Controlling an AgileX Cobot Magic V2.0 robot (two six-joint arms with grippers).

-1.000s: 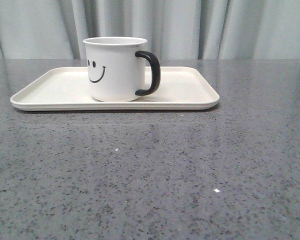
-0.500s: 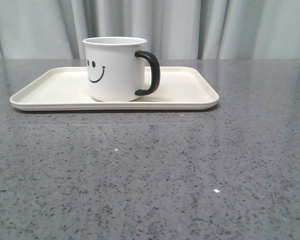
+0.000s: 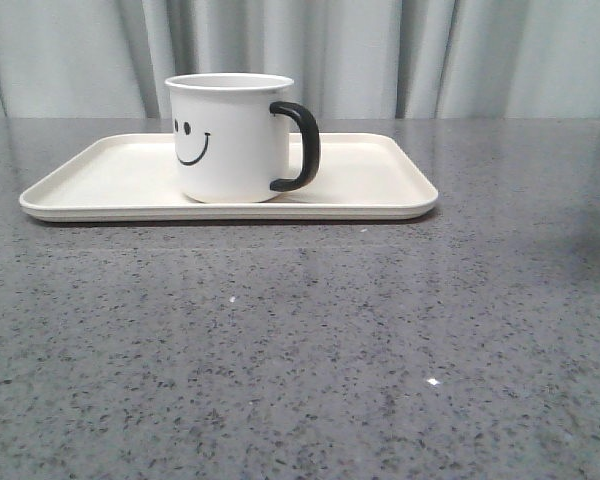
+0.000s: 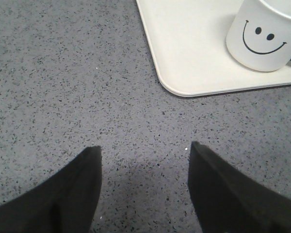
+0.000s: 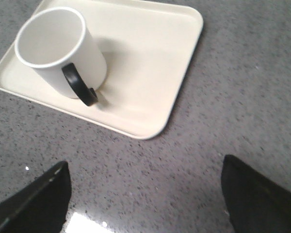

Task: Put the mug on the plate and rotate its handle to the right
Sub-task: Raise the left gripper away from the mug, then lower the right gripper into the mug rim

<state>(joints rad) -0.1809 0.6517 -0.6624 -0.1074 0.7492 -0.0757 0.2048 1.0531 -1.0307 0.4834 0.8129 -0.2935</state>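
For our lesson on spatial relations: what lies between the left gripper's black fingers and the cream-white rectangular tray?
Only bare speckled grey tabletop separates the left gripper from the cream-white rectangular tray, as the left wrist view shows.

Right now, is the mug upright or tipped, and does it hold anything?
Upright: the mug stands on its base on the plate, rim level. Empty: the right wrist view shows only bare white inside.

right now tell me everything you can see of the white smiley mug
The white cylindrical mug with a black smiley face stands upright on the cream rectangular tray, at about its middle. It looks glossy and empty inside. Its glossy black C-shaped handle points right in the front view. Neither gripper touches it.
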